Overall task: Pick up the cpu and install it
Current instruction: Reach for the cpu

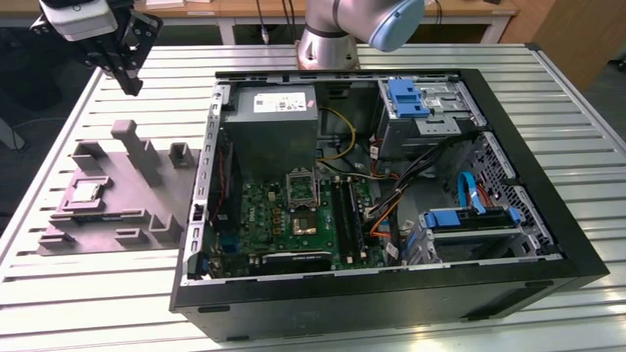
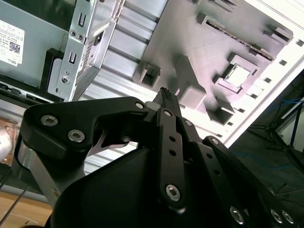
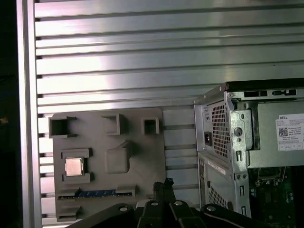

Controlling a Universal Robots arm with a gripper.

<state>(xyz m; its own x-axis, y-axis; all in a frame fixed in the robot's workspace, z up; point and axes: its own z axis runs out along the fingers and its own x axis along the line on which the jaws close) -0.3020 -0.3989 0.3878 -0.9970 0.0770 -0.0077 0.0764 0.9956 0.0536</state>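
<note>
cpu [image 1: 86, 192] lies flat in a square recess of the grey tray [image 1: 110, 229], toward the tray's side at the exterior view's left; pale metal top up; nothing touching it; seen also in the first wrist view [image 3: 72, 166] and second wrist view [image 2: 237, 74], seated between low raised blocks of the tray [image 3: 142, 156].

Tray rests on the slatted metal table [image 1: 98, 301], just beside the open computer case [image 1: 391, 297]; tall posts and small pockets rise from its surface.

Gripper [image 1: 131, 86] hangs in the air above the table, beyond the tray's far end in the exterior view, well apart from the cpu; fingers pressed together, tips meeting, nothing pinched between them; the closed tips show in both wrist views [image 2: 164, 91] [image 3: 167, 182], pointing down toward the tray.

Inside the case: green circuit board [image 1: 278, 220] on the floor; raised square metal socket [image 1: 301, 187] cover on it; dark empty cpu socket nearer the camera than the cover; grey power supply [image 1: 278, 110] at the far end.
</note>
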